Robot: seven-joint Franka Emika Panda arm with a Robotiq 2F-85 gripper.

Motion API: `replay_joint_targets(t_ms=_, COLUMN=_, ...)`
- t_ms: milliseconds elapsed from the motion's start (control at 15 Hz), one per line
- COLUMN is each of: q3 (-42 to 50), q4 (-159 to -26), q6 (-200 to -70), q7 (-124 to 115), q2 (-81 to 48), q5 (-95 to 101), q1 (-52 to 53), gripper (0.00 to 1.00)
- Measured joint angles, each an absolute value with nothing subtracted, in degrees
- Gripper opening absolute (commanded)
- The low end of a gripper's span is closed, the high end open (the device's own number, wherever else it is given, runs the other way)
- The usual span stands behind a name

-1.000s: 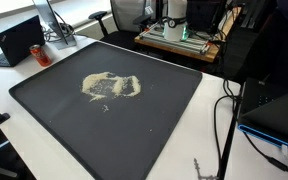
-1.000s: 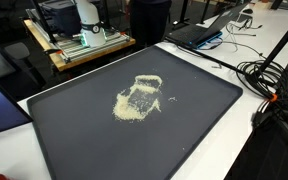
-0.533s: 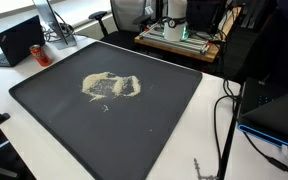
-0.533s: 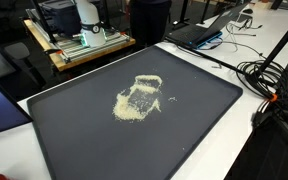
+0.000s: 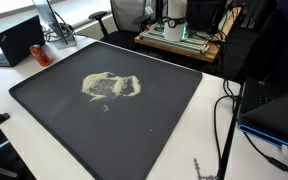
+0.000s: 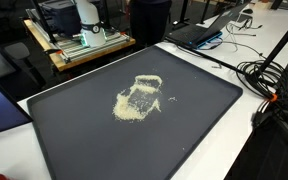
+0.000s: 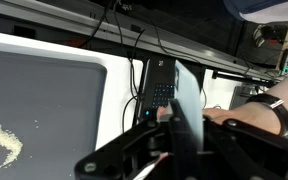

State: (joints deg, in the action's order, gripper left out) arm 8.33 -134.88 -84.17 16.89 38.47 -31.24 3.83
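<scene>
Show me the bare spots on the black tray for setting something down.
Free: the black tray from the pale grain spill out to the rim by the cables, and the near end. Crowded: the white table strip under those cables.

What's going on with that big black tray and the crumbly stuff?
Nothing is touching the pale crumbs; they lie in a patch on the black tray. In the wrist view the gripper hangs beside the tray, over the white table near a black keypad, its jaws nearly closed. A person's hand is close by.
</scene>
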Motion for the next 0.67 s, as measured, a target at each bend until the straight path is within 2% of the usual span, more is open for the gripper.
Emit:
replay_joint_targets(t_ms=333, q3=7.7, q4=-135.1, q6=-86.6, q7=17.7, q2=38.4, q5=-30.4, q1=3.7, gripper=0.01)
replay_joint_targets(t_ms=667, q3=1.4, q4=-136.7, q6=-99.9, q7=18.8, q2=35.6, q5=-21.9, q1=3.8, gripper=0.01)
